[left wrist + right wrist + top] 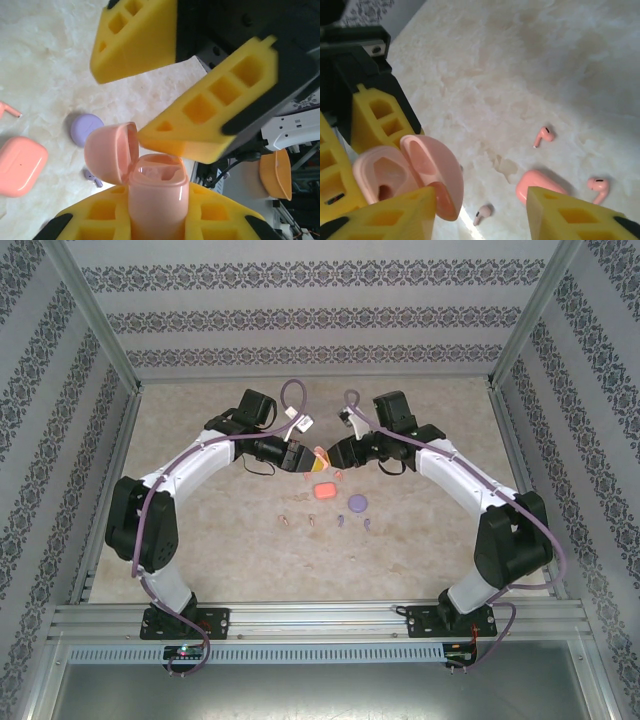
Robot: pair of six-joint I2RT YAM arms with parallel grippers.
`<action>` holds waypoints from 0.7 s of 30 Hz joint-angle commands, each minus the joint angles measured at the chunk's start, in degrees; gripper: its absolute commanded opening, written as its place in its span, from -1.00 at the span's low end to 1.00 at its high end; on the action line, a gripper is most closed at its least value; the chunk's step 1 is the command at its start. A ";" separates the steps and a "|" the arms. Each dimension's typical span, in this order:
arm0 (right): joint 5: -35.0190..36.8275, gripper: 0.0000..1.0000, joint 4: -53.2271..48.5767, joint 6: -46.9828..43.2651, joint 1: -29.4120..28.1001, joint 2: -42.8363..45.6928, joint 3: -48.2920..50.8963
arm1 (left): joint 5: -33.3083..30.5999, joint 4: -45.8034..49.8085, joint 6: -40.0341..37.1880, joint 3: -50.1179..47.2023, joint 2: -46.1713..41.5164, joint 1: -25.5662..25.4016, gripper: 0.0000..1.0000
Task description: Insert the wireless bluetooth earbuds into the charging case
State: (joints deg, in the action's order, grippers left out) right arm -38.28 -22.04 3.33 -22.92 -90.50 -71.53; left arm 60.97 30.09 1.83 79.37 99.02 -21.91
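Left gripper (157,217): clamped on pink charging case (159,200), lid (107,152) hinged open. Right gripper (480,200): jaws apart, one finger (210,110) just beside the lid. On table (520,75): four pink earbuds (543,136) loose near a closed pink case (537,182); purple earbud (91,176) beside purple case (86,128).

Open case (159,195) base between left gripper's fingers

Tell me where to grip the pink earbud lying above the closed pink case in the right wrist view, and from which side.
Grip the pink earbud across its rounded head, coming straight down from above. It lies flat on the table, apart from the closed pink case, so there seems room either side; its thin stem offers little to pinch.
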 commanded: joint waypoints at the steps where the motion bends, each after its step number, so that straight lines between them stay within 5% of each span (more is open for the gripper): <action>1: -0.60 0.41 1.77 2.24 1.23 5.30 0.04 | -1.94 -3.80 0.75 -2.02 -3.98 -0.20 -1.00; 4: 1.68 0.96 0.69 2.83 2.29 8.27 0.98 | -4.13 -5.98 1.83 -3.94 -6.54 -0.07 -1.00; 14: 35.38 0.96 0.40 9.98 2.42 20.59 5.61 | -16.50 -13.40 4.61 -11.99 -17.49 -0.06 -1.00; 21: 25.16 0.96 -1.27 11.55 4.66 22.57 5.30 | -23.22 -24.04 6.29 -20.80 -25.52 -0.11 -1.00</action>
State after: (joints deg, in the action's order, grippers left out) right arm -11.38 -21.74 12.60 -17.76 -67.00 -64.71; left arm 42.48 14.06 6.55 61.78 76.73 -21.91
